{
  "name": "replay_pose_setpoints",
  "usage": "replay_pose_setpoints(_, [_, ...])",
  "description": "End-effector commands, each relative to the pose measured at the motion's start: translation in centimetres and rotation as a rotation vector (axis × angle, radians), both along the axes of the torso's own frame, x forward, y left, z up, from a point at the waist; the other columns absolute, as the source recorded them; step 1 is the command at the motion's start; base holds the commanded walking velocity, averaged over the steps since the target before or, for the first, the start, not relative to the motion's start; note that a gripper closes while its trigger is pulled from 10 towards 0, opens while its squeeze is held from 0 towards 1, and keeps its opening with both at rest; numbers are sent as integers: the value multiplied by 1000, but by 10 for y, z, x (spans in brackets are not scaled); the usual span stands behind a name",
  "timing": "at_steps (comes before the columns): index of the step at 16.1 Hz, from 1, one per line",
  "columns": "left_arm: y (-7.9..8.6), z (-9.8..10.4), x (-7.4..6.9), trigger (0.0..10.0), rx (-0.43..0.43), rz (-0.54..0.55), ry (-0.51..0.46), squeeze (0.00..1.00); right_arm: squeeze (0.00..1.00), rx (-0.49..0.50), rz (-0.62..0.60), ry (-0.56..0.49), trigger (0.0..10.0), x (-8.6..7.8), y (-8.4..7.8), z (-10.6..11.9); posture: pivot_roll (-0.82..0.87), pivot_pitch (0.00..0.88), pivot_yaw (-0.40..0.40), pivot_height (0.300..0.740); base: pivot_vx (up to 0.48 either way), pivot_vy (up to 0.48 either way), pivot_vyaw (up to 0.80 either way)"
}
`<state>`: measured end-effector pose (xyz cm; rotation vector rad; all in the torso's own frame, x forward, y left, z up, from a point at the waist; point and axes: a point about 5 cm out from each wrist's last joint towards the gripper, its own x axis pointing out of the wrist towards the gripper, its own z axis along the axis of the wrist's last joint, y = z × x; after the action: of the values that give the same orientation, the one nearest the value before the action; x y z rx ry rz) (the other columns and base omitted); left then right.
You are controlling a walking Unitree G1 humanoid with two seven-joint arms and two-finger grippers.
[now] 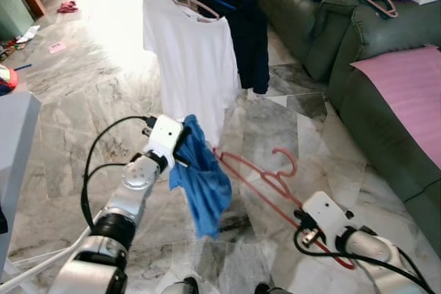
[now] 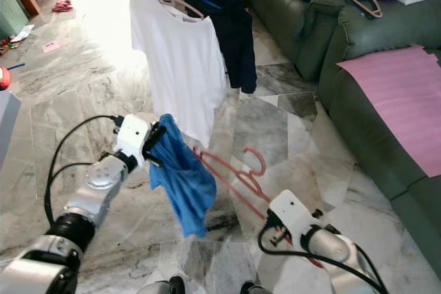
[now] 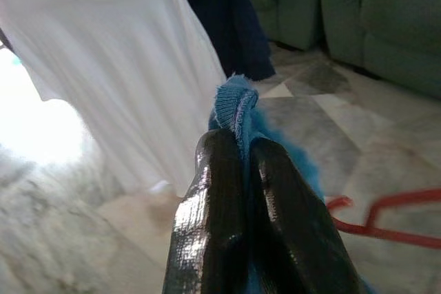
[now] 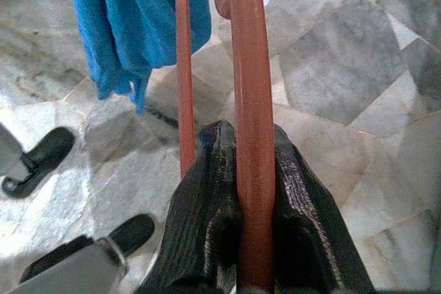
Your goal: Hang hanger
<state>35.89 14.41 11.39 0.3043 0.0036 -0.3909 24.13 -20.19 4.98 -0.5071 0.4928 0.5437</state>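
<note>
Above the marble floor (image 1: 62,108), left gripper (image 3: 238,163) pinching a blue shirt (image 1: 203,184) raised before a hung white shirt (image 1: 196,60), right gripper (image 4: 249,170) clamped on a red hanger (image 1: 265,177) held low beside it, green sofa (image 1: 372,101) alongside.

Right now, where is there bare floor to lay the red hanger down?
Bare marble floor lies between the hanging white T-shirt and the green sofa. It is crowded around the blue cloth and red plastic hanger.

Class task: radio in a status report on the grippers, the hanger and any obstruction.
Left gripper shut on blue shirt. Right gripper shut on red hanger. White shirt hangs ahead.
</note>
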Motion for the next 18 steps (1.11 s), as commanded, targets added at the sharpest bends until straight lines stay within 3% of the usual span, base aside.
replay_pose_setpoints(1, [2,7,2,10000,44,-12,-41,0,0,15,47,7,10000,-2,8,3,6,181,65,740,0,0,0])
replay_pose_setpoints(2, [1,9,3,10000,101,-35,-73,0,0,23,62,23,10000,-4,9,4,7,180,67,740,0,0,0])
replay_pose_setpoints(6, [-9,18,1,10000,86,-124,-149,0,0,57,118,83,10000,-11,15,1,16,179,77,740,0,0,0])
replay_pose_setpoints(12, [-26,24,-6,10000,50,-225,-215,0,0,91,127,84,10000,3,27,0,26,175,83,740,0,0,0])
replay_pose_setpoints(16, [-18,39,-13,10000,18,-222,-300,0,0,152,-11,74,10000,16,22,-3,32,174,85,740,0,0,0])
replay_pose_setpoints(18, [-11,45,-14,10000,-48,-176,-311,0,0,210,-141,91,10000,19,12,-12,37,173,82,740,0,0,0])
